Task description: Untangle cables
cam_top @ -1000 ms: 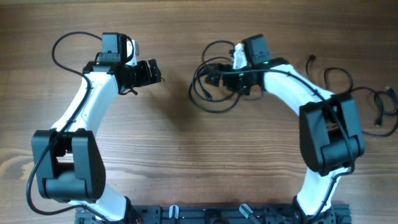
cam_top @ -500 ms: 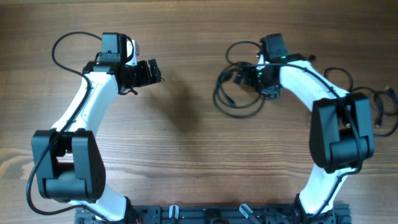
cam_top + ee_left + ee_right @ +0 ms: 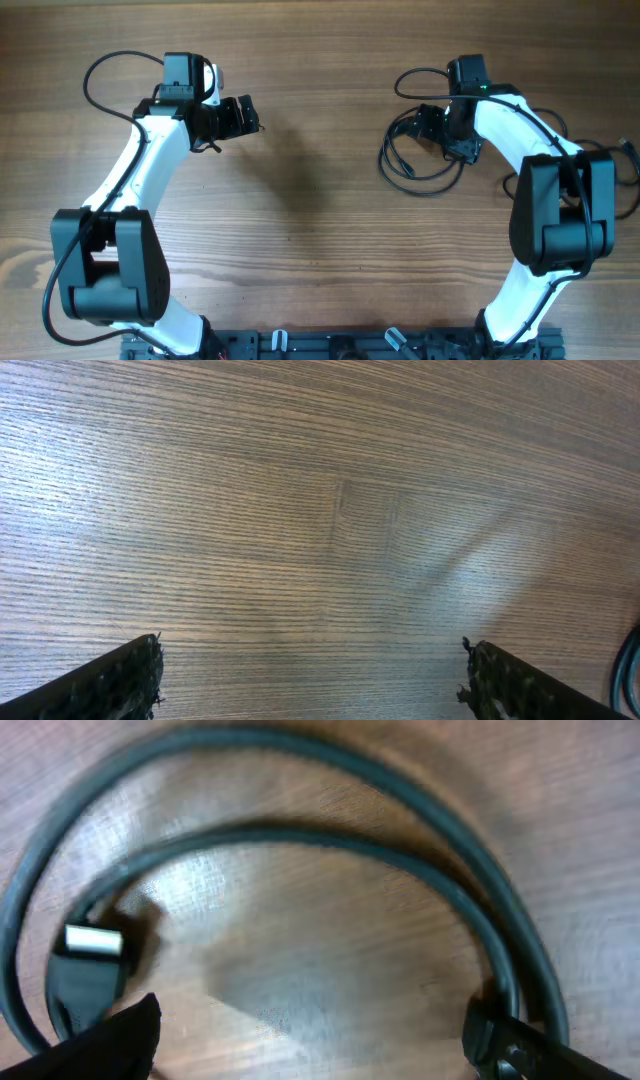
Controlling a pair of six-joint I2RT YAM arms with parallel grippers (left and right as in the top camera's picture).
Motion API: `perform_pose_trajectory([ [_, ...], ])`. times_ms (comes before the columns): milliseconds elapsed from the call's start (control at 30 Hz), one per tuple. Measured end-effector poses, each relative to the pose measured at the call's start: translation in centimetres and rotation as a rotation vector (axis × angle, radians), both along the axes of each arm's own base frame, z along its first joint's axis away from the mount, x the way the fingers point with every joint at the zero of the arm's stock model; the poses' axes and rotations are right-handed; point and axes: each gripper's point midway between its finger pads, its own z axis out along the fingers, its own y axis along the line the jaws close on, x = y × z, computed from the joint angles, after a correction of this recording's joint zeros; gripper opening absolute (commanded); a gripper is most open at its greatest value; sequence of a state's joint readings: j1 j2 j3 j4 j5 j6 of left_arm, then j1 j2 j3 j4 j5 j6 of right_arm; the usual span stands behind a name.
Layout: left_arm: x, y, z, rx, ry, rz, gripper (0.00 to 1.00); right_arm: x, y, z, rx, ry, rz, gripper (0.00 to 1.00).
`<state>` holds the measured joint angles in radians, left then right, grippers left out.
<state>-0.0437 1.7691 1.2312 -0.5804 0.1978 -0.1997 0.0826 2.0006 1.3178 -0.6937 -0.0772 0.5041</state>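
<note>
Both grippers stand wide apart over the wooden worktop (image 3: 320, 260), with a cable coil (image 3: 412, 160) under the right one.
The cable coil lies in the right half of the worktop, toward the far edge: thin black cord in overlapping loops. In the right wrist view two of its strands arc across the wood, one running up against a fingertip (image 3: 505, 1040), and a silver-tipped plug (image 3: 92, 942) lies by the other. The right gripper (image 3: 428, 120) hovers over the coil with its jaws fully spread, clamping nothing. More loose cables (image 3: 620, 150) trail at the right edge, partly behind the right arm. The left gripper (image 3: 250, 115) is just as wide, over bare wood in the left half. Since a second ago the right gripper and the coil have shifted together toward the right edge, while the left arm has not moved.
</note>
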Motion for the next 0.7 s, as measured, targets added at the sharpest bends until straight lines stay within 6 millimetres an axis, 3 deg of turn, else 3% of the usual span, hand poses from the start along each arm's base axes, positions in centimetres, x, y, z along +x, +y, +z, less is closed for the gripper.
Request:
perform_pose_trajectory([
  [133,0.0,0.0,0.0,0.0,0.0,0.0,1.0,1.4,0.0,0.2,-0.003,-0.06,-0.002,1.0],
  [267,0.0,0.0,0.0,0.0,0.0,0.0,1.0,-1.1,-0.1,-0.2,-0.009,0.041,0.03,1.0],
  [400,0.0,0.0,0.0,0.0,0.0,0.0,1.0,-1.7,1.0,0.3,0.045,0.042,0.191,1.0],
  [533,0.0,0.0,0.0,0.0,0.0,0.0,1.0,-1.4,1.9,2.7,0.075,-0.026,0.279,1.0],
  [600,0.0,0.0,0.0,0.0,0.0,0.0,1.0,-0.3,2.1,4.3,0.075,-0.098,0.299,1.0],
  [700,0.0,0.0,0.0,0.0,0.0,0.0,1.0,1.0,2.3,5.0,0.074,-0.164,0.314,1.0],
])
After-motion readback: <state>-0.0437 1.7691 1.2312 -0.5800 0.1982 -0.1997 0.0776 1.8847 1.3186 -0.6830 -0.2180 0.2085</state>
